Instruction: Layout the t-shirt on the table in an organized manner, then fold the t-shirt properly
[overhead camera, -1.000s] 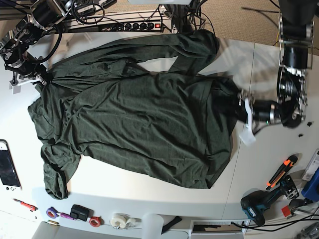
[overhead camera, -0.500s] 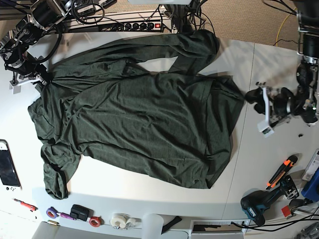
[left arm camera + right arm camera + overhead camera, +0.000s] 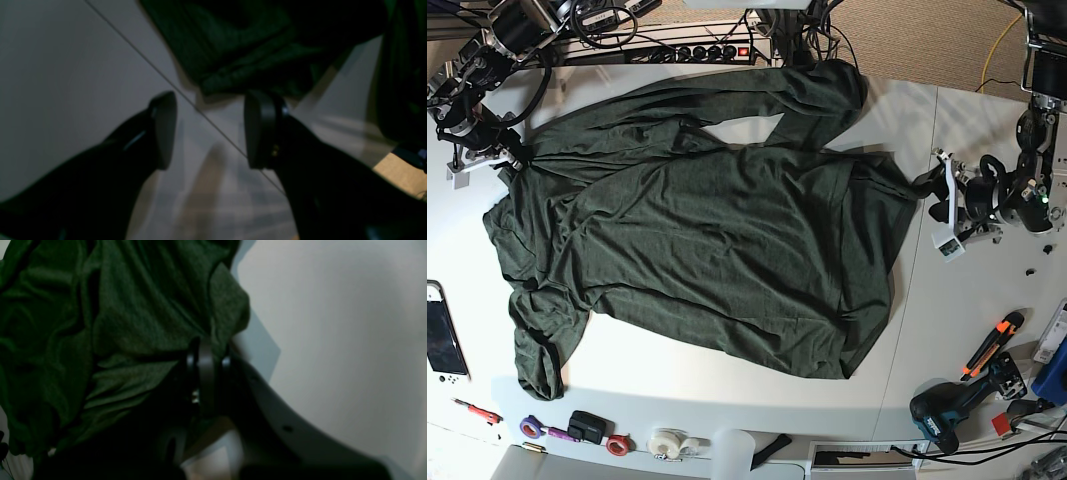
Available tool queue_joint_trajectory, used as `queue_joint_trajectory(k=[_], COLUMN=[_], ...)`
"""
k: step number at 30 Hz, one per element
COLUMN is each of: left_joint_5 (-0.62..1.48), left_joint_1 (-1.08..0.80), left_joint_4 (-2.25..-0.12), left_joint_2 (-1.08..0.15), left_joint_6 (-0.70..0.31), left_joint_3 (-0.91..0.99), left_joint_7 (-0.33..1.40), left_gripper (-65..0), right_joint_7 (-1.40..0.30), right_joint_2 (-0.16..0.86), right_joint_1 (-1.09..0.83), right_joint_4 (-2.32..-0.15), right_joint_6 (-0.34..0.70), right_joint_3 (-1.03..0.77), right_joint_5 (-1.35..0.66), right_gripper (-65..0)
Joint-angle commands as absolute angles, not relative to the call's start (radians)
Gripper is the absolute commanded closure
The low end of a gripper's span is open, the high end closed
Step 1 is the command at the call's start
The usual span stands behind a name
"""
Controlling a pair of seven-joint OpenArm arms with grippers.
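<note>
Folding hasn't begun: the t-shirt (image 3: 697, 230) lies spread but rumpled on the table (image 3: 947, 330). Right gripper (image 3: 206, 350) is pinched tight on its corner; left gripper (image 3: 206, 130) gapes empty beside the opposite edge.

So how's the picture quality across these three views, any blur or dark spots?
Base view: evenly lit and sharp, the t-shirt clear on the table. Left wrist view: dim, soft, open left gripper nearly silhouetted. Right wrist view: dark foreground, right gripper blurred.
</note>
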State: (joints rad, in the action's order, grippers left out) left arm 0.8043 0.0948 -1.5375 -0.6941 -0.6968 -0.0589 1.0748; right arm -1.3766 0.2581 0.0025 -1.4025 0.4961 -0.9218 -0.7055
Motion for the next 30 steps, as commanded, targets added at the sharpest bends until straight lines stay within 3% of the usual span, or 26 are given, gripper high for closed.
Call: queue_joint_trajectory(k=[1, 4, 9, 15, 18, 26, 30], left_joint_5=[0.815, 0.765, 0.487, 0.114, -0.045, -0.080, -0.074], left_joint_1=[0.110, 0.111, 0.110, 0.114, 0.120, 0.116, 0.103], left_joint_4=[-1.549, -1.549, -1.550, -1.597, -1.613, -1.617, -1.647], left_joint_2=[-0.714, -0.715, -0.731, -0.817, -0.821, -0.822, -0.844], left_joint_6=[-0.698, -0.698, -0.698, -0.698, -0.698, -0.698, -0.698], left_joint_3=[-0.050, -0.050, -0.081, -0.333, -0.428, -0.455, -0.455], left_joint_7=[1.053, 1.028, 0.843, 0.543, 0.473, 0.471, 0.470], left_gripper=[-30.2, -30.2, -30.0, -30.0, -30.0, -29.9, -26.7], right_joint_7=[-1.376, -1.377, -1.376, -1.376, -1.375, -1.372, -1.372], right_joint_2=[0.280, 0.280, 0.281, 0.281, 0.281, 0.281, 0.283], right_joint_1=[0.011, 0.010, 0.010, 0.010, 0.010, 0.010, 0.010], right_joint_4=[-1.414, -1.414, -1.414, -1.414, -1.414, -1.414, -1.414], right_joint_6=[0.501, 0.501, 0.503, 0.522, 0.522, 0.546, 0.546], right_joint_3=[-0.924, -0.924, -0.924, -0.924, -0.924, -0.924, -0.924], right_joint_5=[-0.714, -0.714, -0.714, -0.718, -0.718, -0.718, -0.722], right_gripper=[0.0, 0.0, 0.0, 0.0, 0.0, 0.0, 0.0])
